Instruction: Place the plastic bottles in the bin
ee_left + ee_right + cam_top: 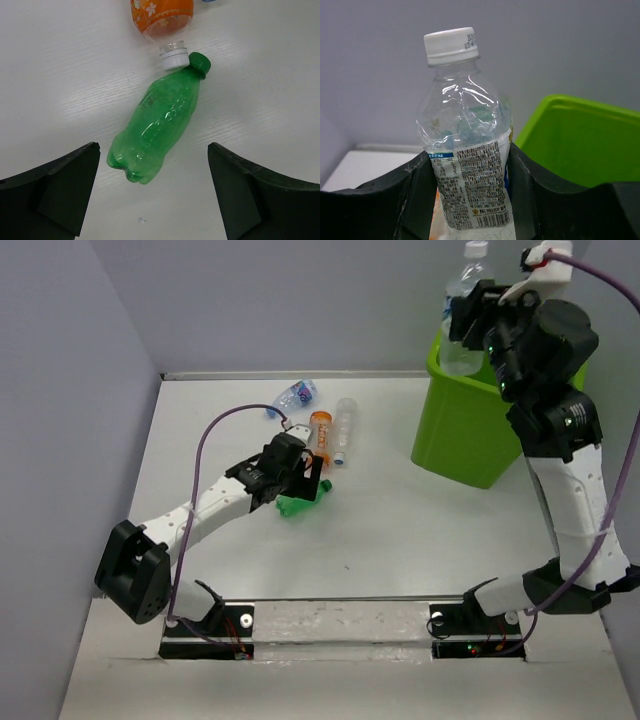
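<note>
Overhead, the right gripper [470, 318] was seen clamped on a clear bottle [467, 275], raised upright by the bin [450, 430]'s rim. The left gripper [292, 492] was found spread wide over a green bottle [296, 507] lying on the table [400, 540]. At the left wrist, its cap was noted against an orange bottle [162, 15]'s white cap. At the right wrist, the clear bottle was observed pinched between both fingers [395, 200].

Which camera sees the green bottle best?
The left wrist camera: the whole green bottle lies there, cap to base. The top camera shows only a green bit peeking from under the left pincer. The right wrist camera misses it.
</note>
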Motion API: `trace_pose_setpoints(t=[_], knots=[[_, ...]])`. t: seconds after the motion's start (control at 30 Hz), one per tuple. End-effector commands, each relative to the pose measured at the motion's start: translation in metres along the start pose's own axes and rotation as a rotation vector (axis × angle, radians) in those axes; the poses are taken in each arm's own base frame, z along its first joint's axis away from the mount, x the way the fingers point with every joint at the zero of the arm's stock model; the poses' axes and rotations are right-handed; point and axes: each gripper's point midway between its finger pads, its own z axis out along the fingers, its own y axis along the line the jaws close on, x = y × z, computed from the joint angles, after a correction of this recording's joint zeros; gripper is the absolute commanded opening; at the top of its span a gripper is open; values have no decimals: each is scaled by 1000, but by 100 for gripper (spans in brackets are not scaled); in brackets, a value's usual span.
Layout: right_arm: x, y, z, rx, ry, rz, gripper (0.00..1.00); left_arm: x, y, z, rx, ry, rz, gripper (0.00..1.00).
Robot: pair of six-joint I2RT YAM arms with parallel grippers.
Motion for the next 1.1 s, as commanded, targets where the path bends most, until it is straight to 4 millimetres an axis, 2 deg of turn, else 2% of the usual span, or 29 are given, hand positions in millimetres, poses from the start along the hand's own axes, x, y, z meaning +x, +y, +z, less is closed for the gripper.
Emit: trace_pose_setpoints(t=[0.0, 0.1, 0.13, 0.23, 0.27, 0.3, 0.33, 0.37, 0.5, 0.53, 0.57, 0.6, 0.63, 0.67, 0.7, 0.73, 0.77, 0.8, 0.83, 0.87, 0.9, 0.97, 1.0, 1.03, 1.07], knots=[[-28, -122, 34, 410, -89, -142, 30, -9, 7, 6, -48, 12, 40, 99], [-4, -155, 49, 477, -35, -162, 31, -8, 10, 15, -79, 32, 53, 99], [0, -172, 49, 513, -34, -148, 34, -3, 12, 19, -89, 52, 61, 99], [24, -195, 55, 539, -1, -96, 39, -5, 14, 23, -110, 59, 71, 99], [27, -207, 54, 552, 4, -86, 52, -6, 13, 26, -113, 72, 79, 99], [33, -203, 57, 527, 14, -74, 63, -5, 14, 29, -122, 82, 83, 99], [40, -208, 56, 534, 34, -78, 92, -5, 16, 30, -131, 88, 86, 99], [42, -206, 56, 523, 44, -75, 99, -3, 15, 33, -132, 97, 89, 99], [42, -180, 44, 400, 57, -23, 100, 3, 15, 42, -133, 124, 108, 99], [30, -170, 33, 368, 25, 10, 100, 8, 14, 46, -124, 136, 113, 99], [36, -159, 31, 308, 43, 28, 100, 11, 13, 48, -121, 146, 116, 99], [35, -151, 26, 276, 37, 66, 100, 16, 11, 51, -106, 165, 116, 99], [27, -141, 13, 240, 17, 83, 100, 23, 10, 56, -100, 190, 121, 99], [28, -134, 8, 205, 21, 98, 100, 27, 9, 59, -93, 203, 123, 99], [43, -126, 6, 165, 56, 117, 100, 31, 8, 61, -89, 217, 125, 99], [45, -115, 2, 119, 57, 148, 100, 34, 6, 62, -79, 228, 125, 96], [39, -107, -11, 91, 35, 159, 100, 37, 6, 64, -75, 240, 128, 95], [42, -100, -17, 63, 36, 171, 100, 39, 6, 65, -72, 245, 128, 93], [57, -96, -20, 41, 60, 195, 100, 40, 3, 65, -59, 250, 127, 85], [50, -90, -33, 19, 36, 201, 100, 43, 3, 66, -54, 258, 125, 81], [65, -87, -36, 0, 64, 220, 100, 46, 1, 66, -43, 266, 123, 76], [69, -79, -48, -28, 67, 235, 100, 54, 0, 65, -33, 291, 118, 68], [63, -72, -62, -55, 46, 239, 100, 56, -1, 64, -26, 298, 116, 66], [73, -71, -67, -62, 62, 252, 100, 61, -2, 62, -15, 312, 113, 60], [74, -68, -73, -74, 60, 256, 100, 64, -3, 61, -11, 319, 110, 56]])
